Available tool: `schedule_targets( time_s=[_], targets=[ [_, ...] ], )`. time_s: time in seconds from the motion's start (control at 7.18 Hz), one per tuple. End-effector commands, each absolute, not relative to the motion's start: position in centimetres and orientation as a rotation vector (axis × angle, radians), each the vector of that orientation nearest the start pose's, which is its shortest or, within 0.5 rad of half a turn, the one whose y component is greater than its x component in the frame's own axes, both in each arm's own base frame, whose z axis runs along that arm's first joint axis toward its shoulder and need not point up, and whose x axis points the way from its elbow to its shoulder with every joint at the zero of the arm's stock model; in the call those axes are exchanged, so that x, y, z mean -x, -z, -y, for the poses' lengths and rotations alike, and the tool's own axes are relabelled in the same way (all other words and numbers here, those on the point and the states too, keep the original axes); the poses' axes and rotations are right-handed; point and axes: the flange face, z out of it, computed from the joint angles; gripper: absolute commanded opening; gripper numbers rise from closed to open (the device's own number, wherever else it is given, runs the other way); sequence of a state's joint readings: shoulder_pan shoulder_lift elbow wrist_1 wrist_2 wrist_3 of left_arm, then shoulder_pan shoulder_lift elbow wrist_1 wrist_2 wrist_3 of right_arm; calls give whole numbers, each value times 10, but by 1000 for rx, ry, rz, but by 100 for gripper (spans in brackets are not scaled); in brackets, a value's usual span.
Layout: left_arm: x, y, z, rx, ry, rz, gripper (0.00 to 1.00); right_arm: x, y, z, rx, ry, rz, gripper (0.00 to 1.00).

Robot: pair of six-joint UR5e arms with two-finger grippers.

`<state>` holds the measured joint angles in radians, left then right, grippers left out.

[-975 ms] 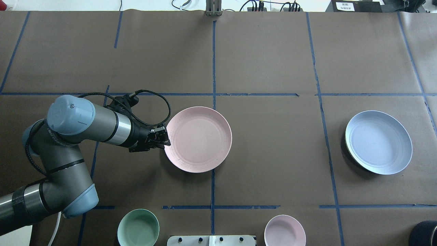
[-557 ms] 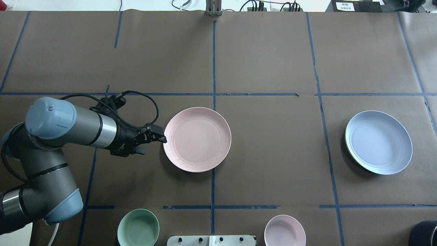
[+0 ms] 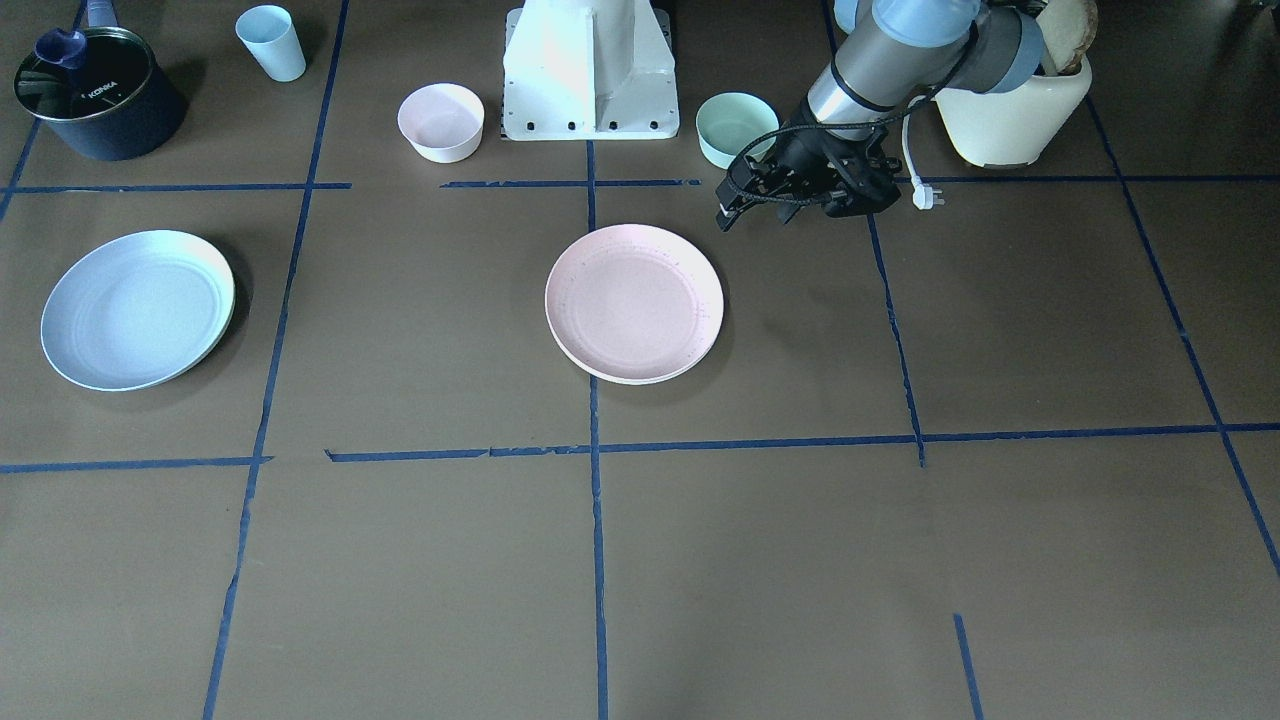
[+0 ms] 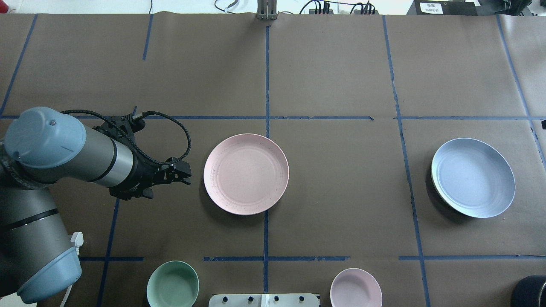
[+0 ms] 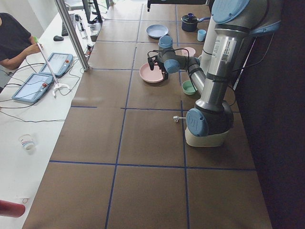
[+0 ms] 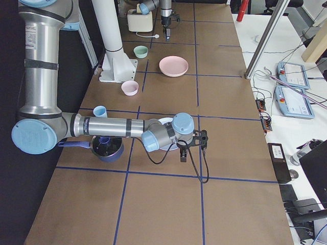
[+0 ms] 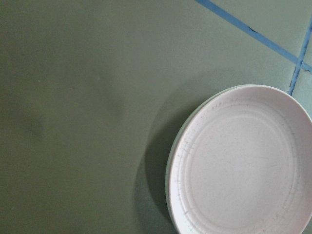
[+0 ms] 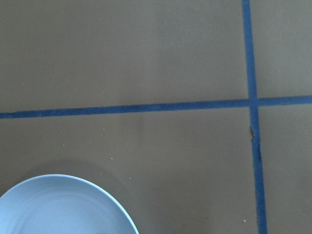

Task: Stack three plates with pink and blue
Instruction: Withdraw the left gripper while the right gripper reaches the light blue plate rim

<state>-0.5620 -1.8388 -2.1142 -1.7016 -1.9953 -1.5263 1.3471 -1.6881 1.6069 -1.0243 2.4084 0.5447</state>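
Observation:
The pale pink plate lies flat near the table's middle and also shows in the front view and the left wrist view. The light blue plate lies far right; its edge shows in the right wrist view. No cream-white plate lies alone. A pale edge shows under both plates' rims, and I cannot tell which is a second plate. My left gripper is open and empty, just left of the pink plate and clear of it. My right gripper hovers beside the blue plate; it is open and empty.
A mint bowl and a small pink bowl sit by the robot base. A dark pot and a light blue cup stand near the blue plate's side. A cream appliance stands behind the left arm.
My left gripper was at the pink plate's left rim, let it go and drew back to the left. The blue plate has not moved.

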Motion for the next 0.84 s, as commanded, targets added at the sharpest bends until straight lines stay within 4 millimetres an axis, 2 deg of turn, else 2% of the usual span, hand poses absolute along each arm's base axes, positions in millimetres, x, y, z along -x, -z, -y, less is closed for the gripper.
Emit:
schedule_targets(
  time_s=[0.0, 0.14, 0.28, 0.42, 0.7],
  targets=[
    [-371, -259, 354, 58, 220, -970, 100, 97, -632, 430, -110, -167, 957, 100],
    [-370, -263, 356, 56, 212, -952, 100, 119, -640, 416, -105, -166, 927, 100],
    [-368, -263, 358, 56, 218, -945, 100, 127, -648, 406, -115, -153, 907, 100],
    [-368, -263, 358, 56, 218, -945, 100, 137, -664, 397, -77, -136, 891, 100],
    [-365, -263, 359, 53, 224, -945, 100, 148, -671, 393, -53, -114, 884, 98]
  ],
)
